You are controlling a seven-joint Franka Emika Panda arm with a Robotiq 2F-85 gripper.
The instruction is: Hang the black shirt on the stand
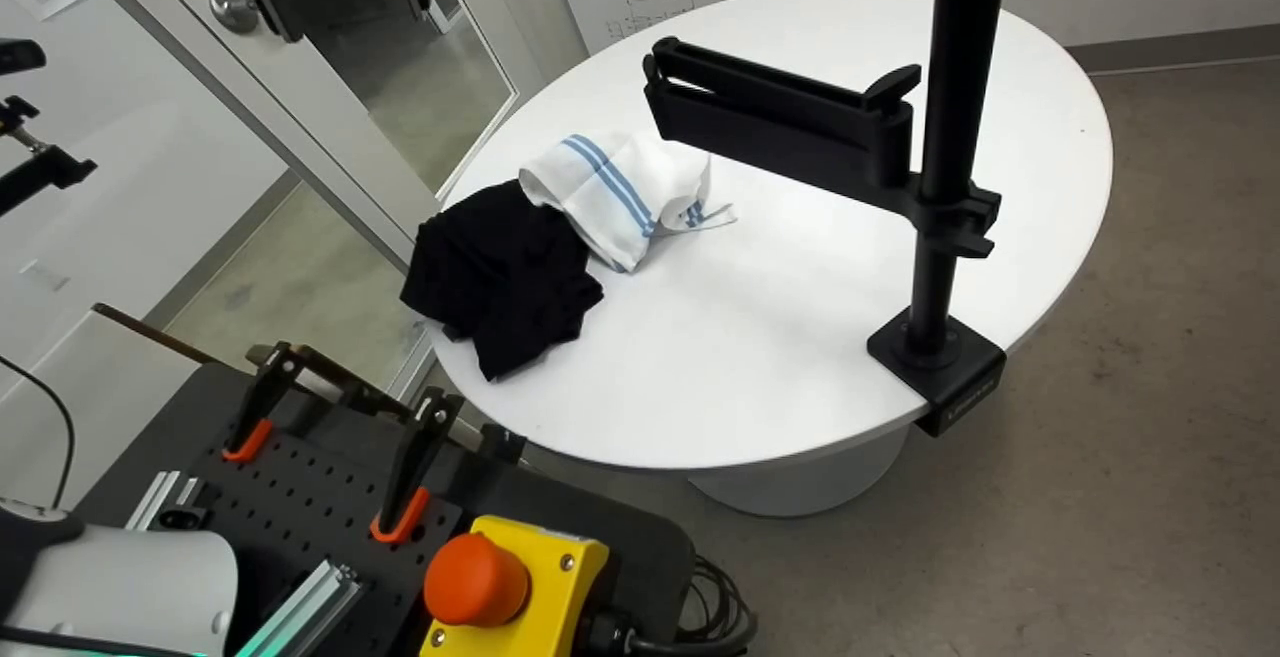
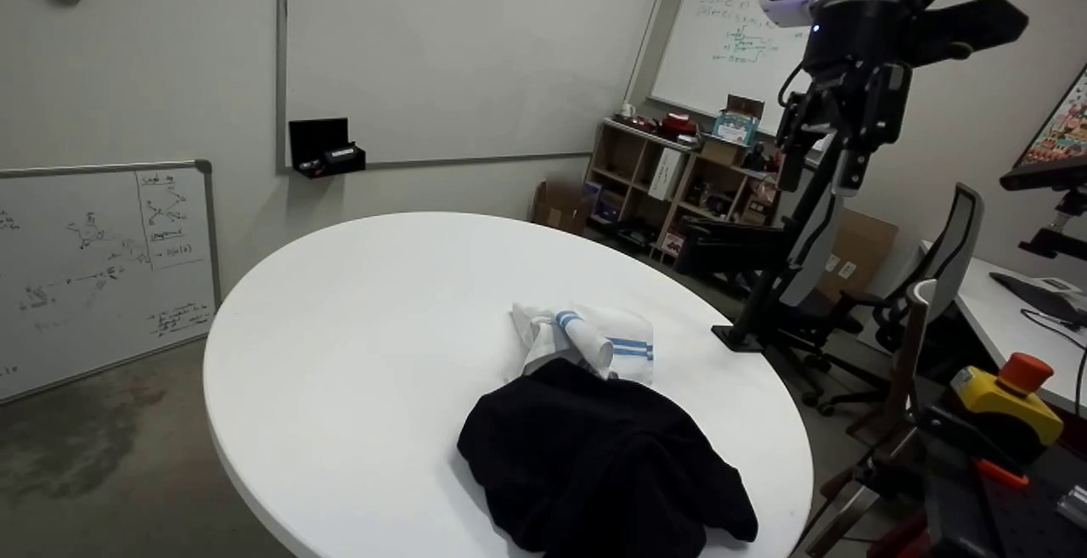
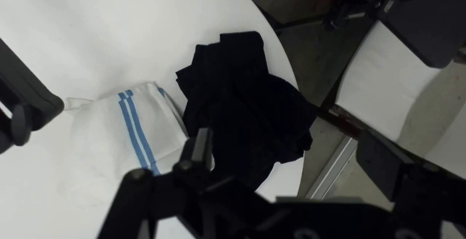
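Blocky fingers (image 3: 379, 167), rumpled black shirt (image 3: 242, 111).

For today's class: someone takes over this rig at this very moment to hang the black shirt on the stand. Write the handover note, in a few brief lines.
Hand: open, raised, holding nothing.
Black shirt: crumpled at the edge of the round white table, beside the white cloth with blue stripes.
Stand: base at the table's edge; its side arm reaches over the tabletop.
Done: no hanging yet; the shirt lies on the table.
Left: grasp the shirt without the cloth, lift it, drape it, probably over the side arm, then let go.
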